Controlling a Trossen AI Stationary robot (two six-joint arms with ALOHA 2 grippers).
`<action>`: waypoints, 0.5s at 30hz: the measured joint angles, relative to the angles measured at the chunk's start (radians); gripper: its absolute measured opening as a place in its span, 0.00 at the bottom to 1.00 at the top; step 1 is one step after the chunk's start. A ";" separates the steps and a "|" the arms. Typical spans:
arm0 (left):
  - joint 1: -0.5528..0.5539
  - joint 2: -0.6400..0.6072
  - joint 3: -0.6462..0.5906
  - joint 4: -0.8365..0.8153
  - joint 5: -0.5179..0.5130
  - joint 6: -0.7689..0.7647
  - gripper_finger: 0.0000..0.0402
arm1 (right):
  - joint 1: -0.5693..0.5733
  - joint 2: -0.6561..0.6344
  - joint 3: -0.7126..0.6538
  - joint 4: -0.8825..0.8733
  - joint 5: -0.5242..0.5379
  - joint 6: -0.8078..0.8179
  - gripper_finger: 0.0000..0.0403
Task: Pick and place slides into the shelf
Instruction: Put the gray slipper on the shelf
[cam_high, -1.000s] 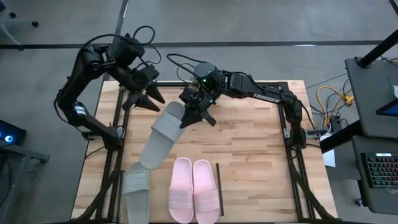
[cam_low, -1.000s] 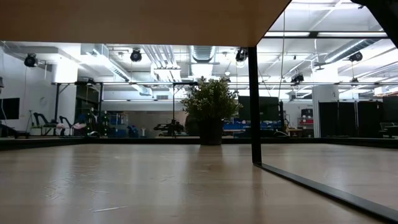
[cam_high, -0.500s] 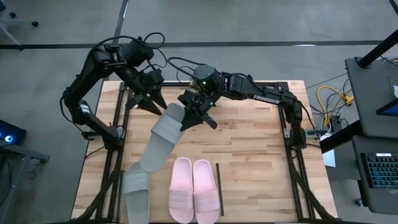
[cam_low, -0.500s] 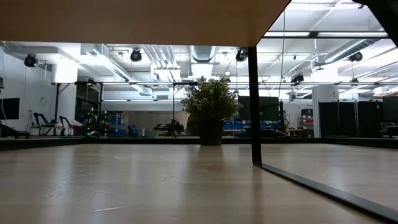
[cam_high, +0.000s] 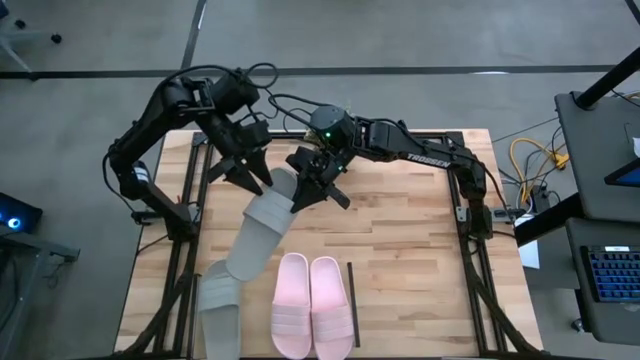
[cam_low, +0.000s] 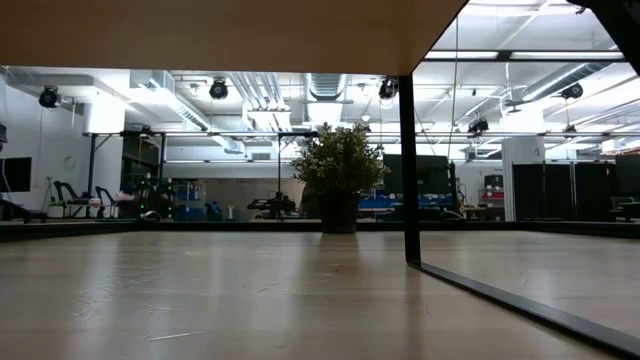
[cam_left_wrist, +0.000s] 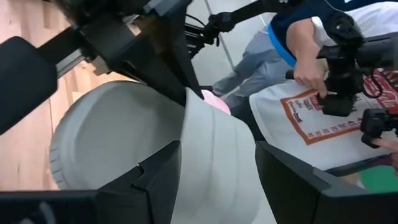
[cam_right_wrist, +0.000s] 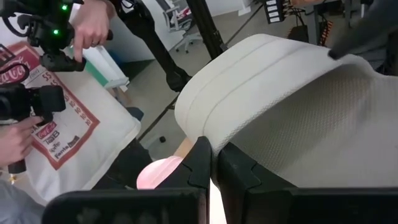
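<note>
Grey-green slide (cam_high: 258, 222), upper centre: right gripper (cam_high: 313, 189) clamped on its edge for lifting, left gripper (cam_high: 252, 178) spread beside, ready to steady it.

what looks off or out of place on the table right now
One grey-green slide is tilted up off the table, its far end pinched by the shut right gripper, with the open left gripper straddling the same end. Its mate overhangs the table's near edge. The pink pair lies neatly side by side.
</note>
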 joint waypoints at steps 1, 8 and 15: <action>-0.004 0.000 -0.001 0.000 -0.002 0.001 0.48 | 0.000 0.000 0.000 0.000 0.000 -0.002 0.02; -0.023 0.002 -0.003 0.000 -0.159 0.042 0.48 | 0.000 0.000 0.000 0.000 -0.001 -0.009 0.02; -0.035 0.002 -0.004 0.000 -0.172 0.045 0.48 | 0.000 0.000 0.000 0.000 -0.001 -0.019 0.02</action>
